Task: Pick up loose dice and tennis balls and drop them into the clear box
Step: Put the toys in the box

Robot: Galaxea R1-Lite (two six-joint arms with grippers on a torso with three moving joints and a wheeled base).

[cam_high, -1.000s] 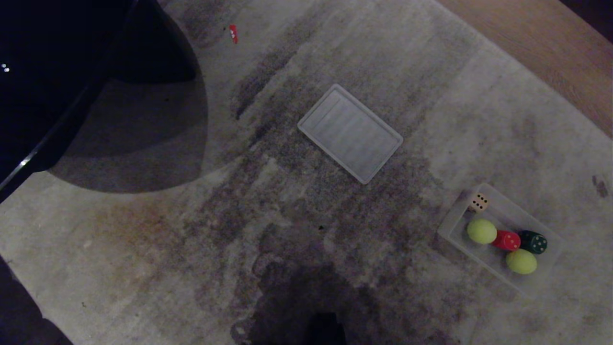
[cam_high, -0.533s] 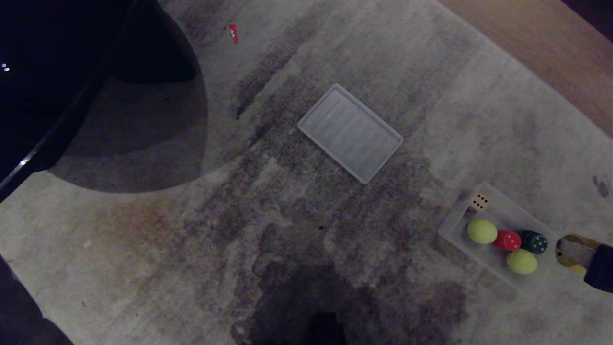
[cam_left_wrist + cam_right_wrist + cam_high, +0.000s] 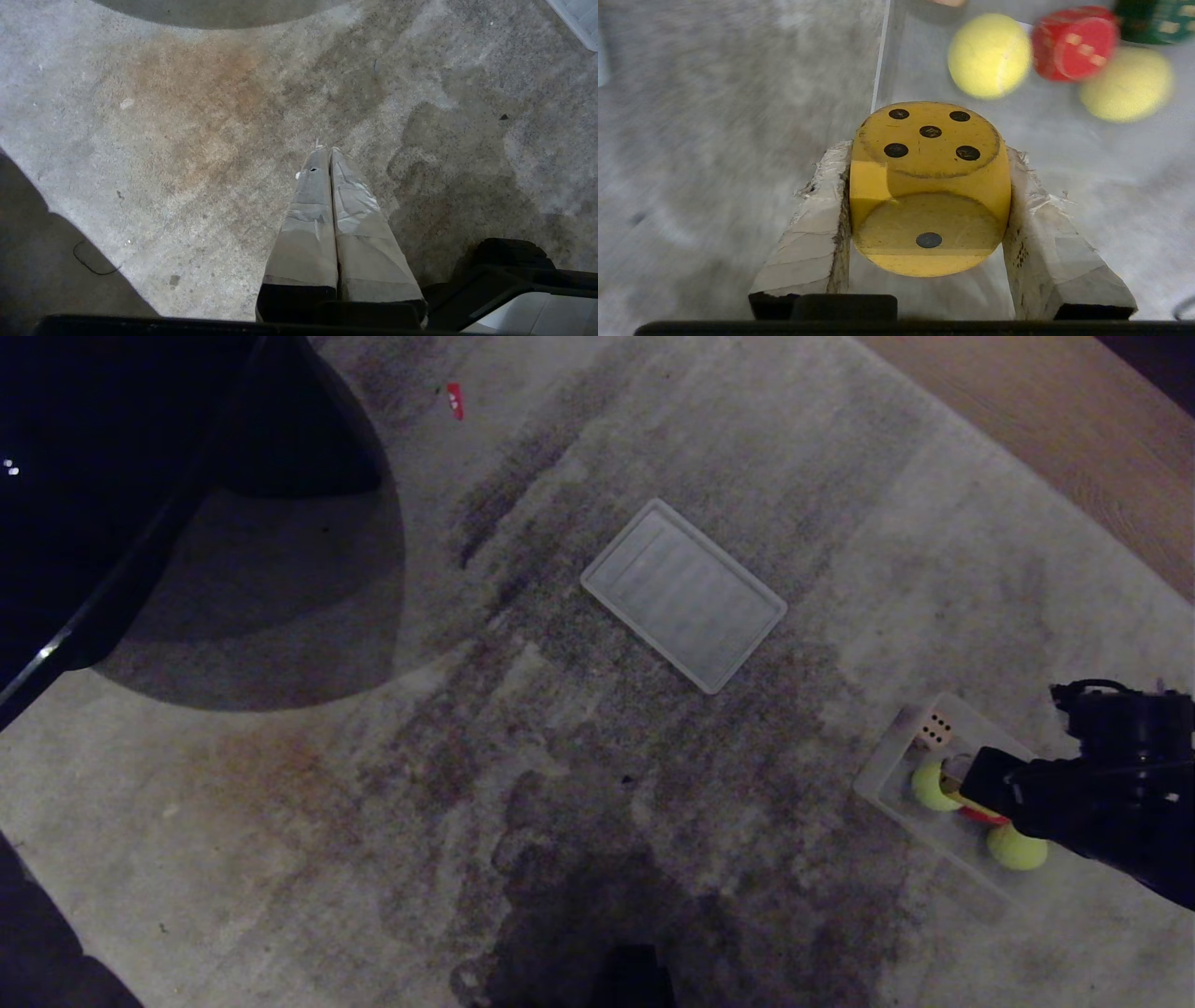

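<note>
My right gripper [image 3: 927,153] is shut on the yellow die [image 3: 929,186], which has dark pips and sits between the two taped fingers. It hangs over the clear box [image 3: 889,767]. In the box lie two tennis balls [image 3: 990,56] [image 3: 1127,84], a red die [image 3: 1073,42], a dark green die [image 3: 1153,21] and a beige die [image 3: 934,729]. In the head view the right arm [image 3: 1092,793] covers the green die and most of the red one. My left gripper [image 3: 325,150] is shut and empty over bare carpet.
A flat ribbed clear lid [image 3: 683,595] lies on the grey stained carpet in the middle. A small red item [image 3: 455,401] is far back. Dark furniture [image 3: 93,476] fills the back left, and wooden floor [image 3: 1055,420] borders the carpet at the back right.
The right arm has swung in from the right edge of the head view and now reaches over the box with the yellow die, hiding the green die. The left arm is unmoved.
</note>
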